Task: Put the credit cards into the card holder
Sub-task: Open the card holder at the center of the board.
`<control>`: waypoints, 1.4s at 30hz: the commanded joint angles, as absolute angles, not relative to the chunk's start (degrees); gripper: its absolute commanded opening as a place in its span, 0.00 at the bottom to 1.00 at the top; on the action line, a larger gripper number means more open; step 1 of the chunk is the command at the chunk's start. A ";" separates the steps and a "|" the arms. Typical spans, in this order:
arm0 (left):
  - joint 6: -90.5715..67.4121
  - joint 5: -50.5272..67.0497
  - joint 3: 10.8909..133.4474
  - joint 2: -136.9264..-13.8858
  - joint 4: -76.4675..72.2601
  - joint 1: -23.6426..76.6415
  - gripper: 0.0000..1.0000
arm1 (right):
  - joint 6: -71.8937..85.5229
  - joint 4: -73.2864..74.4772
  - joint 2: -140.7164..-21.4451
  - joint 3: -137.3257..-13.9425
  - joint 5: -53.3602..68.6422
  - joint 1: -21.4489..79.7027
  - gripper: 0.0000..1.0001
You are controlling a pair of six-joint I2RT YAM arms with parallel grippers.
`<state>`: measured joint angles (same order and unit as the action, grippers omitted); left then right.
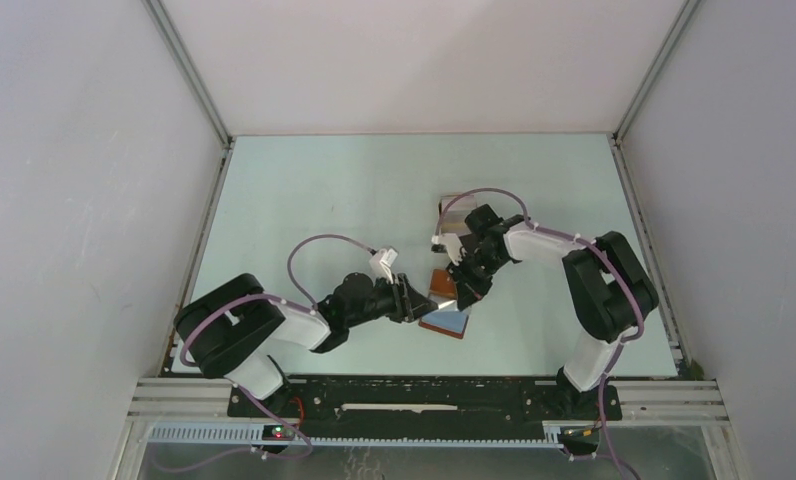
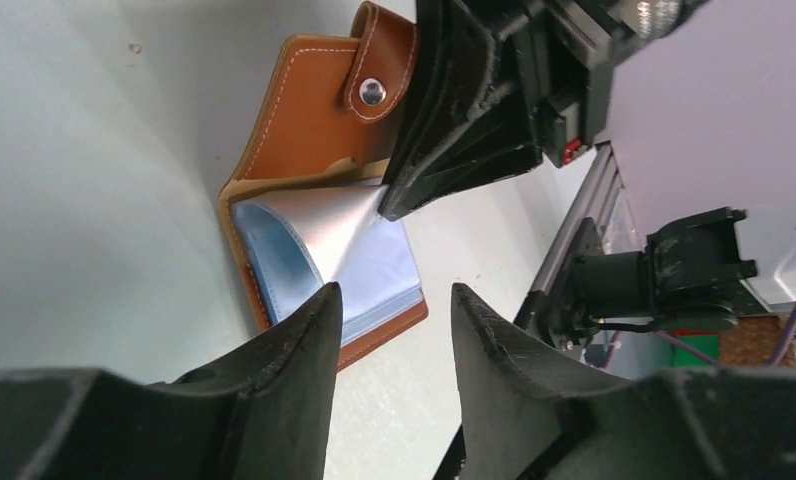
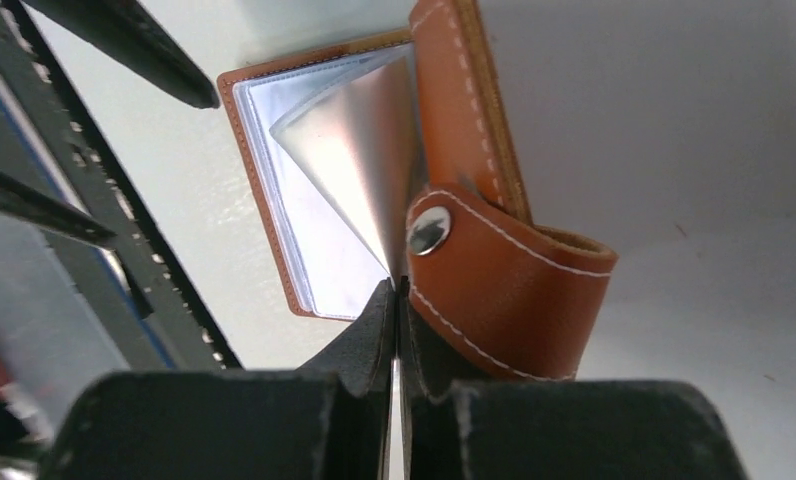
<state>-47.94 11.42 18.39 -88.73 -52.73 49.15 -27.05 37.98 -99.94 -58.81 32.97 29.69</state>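
Note:
The reddish-brown card holder (image 1: 442, 286) lies open mid-table, its pale blue sleeves facing up (image 2: 379, 270) and its snap flap (image 3: 514, 290) raised. My right gripper (image 3: 396, 295) is shut on the edge of one of the holder's clear plastic sleeves, which is lifted and bent open; the sleeve also shows in the left wrist view (image 2: 339, 225). My left gripper (image 2: 394, 300) is open and empty, just left of the holder's near edge, one finger (image 2: 304, 340) over its corner. Cards lie stacked behind the right gripper (image 1: 467, 290).
The pale table (image 1: 324, 190) is walled by grey panels on the left, right and back. An aluminium rail (image 1: 424, 390) with the arm bases runs along the near edge. The two arms meet closely over the holder.

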 commanded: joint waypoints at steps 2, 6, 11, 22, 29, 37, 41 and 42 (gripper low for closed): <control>-52.15 13.55 18.64 -90.80 -60.76 48.41 0.49 | -25.97 44.57 -103.54 -62.12 46.01 25.15 0.07; -54.33 14.31 19.91 -94.29 -63.33 48.29 0.49 | -26.00 46.15 -105.32 -62.81 48.95 23.55 0.07; -56.50 14.93 21.38 -98.20 -65.56 48.03 0.49 | -26.31 47.47 -107.06 -63.60 50.99 22.38 0.08; -59.50 16.99 27.59 -105.83 -67.58 47.76 0.48 | -30.02 51.74 -106.60 -64.98 55.62 21.59 0.33; -60.40 16.55 28.78 -107.02 -66.99 47.04 0.46 | -33.19 53.05 -100.75 -64.98 55.01 20.00 0.51; -60.60 15.69 31.07 -109.36 -65.08 46.14 0.45 | -33.47 49.67 -92.14 -62.96 47.38 19.77 0.55; -60.56 15.62 31.93 -109.98 -64.20 45.86 0.44 | -34.10 45.15 -86.00 -60.28 42.81 20.19 0.50; -60.56 15.71 32.15 -110.06 -64.04 45.84 0.44 | -34.62 43.88 -84.34 -59.37 42.01 20.60 0.50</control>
